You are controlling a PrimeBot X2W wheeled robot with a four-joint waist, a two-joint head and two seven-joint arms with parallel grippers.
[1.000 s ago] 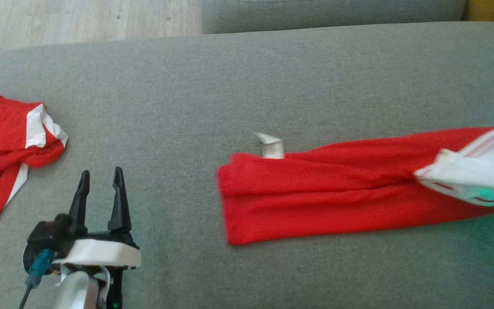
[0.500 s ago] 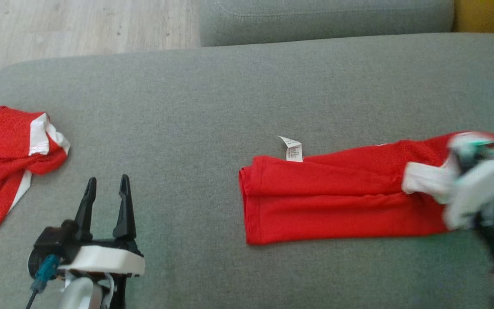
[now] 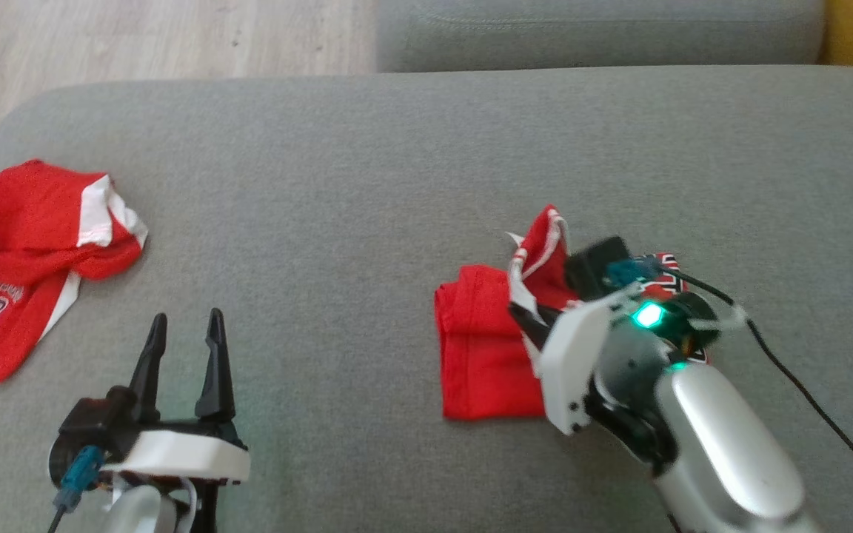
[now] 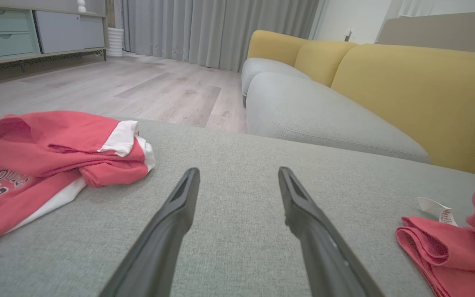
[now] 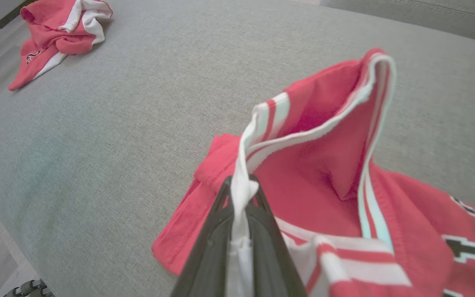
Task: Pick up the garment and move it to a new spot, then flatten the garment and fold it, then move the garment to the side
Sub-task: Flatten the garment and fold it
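Observation:
The garment [image 3: 478,355], a red jersey with white striped trim, lies right of centre on the grey sofa cushion [image 3: 360,185]. Its right part is doubled over its left part. My right gripper [image 3: 529,320] is shut on the white trim and holds that end lifted above the lower layer. In the right wrist view the fingers [image 5: 262,231] pinch the white band of the garment [image 5: 324,173], and the striped collar stands up beyond them. My left gripper [image 3: 182,322] is open over bare cushion at lower left, with nothing between its fingers [image 4: 179,206]. The garment's folded edge [image 4: 456,255] lies to its right.
A second red and white jersey [image 3: 19,259] with the number 23 lies crumpled at the cushion's left edge. Wooden floor [image 3: 138,37] lies beyond the back-left corner. Another grey cushion [image 3: 597,29] adjoins at the back. A black cable [image 3: 804,392] trails from the right wrist.
My right gripper has carried the garment's striped end leftward over its body, doubling the long red strip into a short stack. The left gripper stays open. The camera shifted slightly.

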